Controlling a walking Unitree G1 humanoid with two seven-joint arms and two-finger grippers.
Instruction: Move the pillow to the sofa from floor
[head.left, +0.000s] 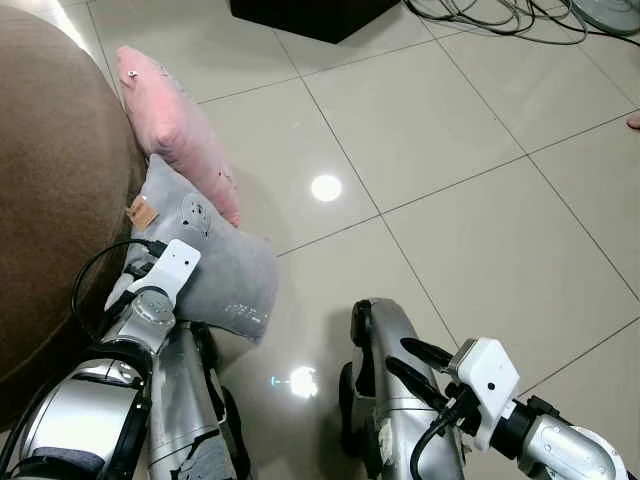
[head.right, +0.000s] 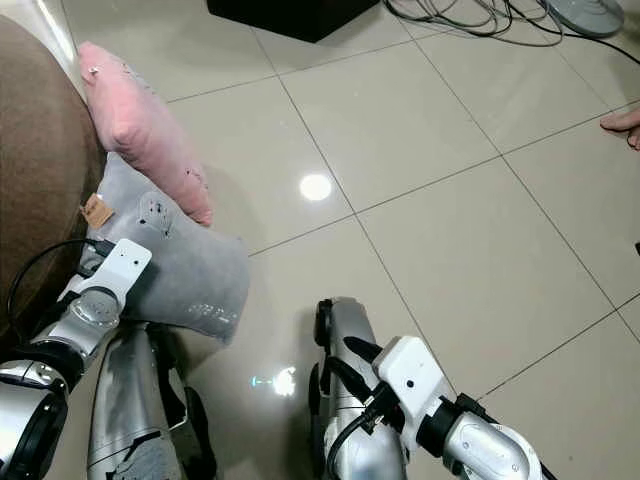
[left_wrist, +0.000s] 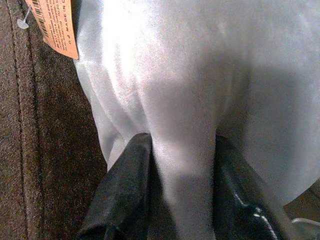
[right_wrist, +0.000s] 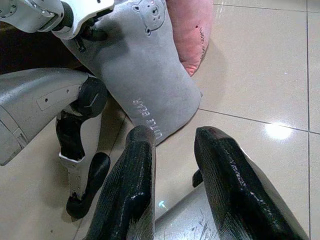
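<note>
While the robot looks down at the tiled floor (head.left: 470, 130), the grey pillow (head.left: 215, 265) lies at about 9 o'clock in the head view, just before the robot's left leg and touching the brown sofa (head.left: 50, 200). The left end effector (left_wrist: 175, 200) is closed on this pillow: in the left wrist view a fold of the grey cloth is pinched between the two black fingers (left_wrist: 125, 190), and an orange tag (left_wrist: 55, 25) hangs at the pillow's edge beside the sofa cloth. A pink pillow (head.left: 175, 125) leans against the sofa at about 10 o'clock, touching the grey pillow on its far side.

The right end effector (right_wrist: 172, 150) is low at about 5 o'clock, near the robot's right leg, well apart from both pillows. Its fingers stand apart and hold nothing; below them is the floor. In the right wrist view the words "LITTLE BEAR" are seen on the grey pillow. Some cables (head.left: 500, 15) and a dark box (head.left: 310, 15) lie at 12 o'clock.
</note>
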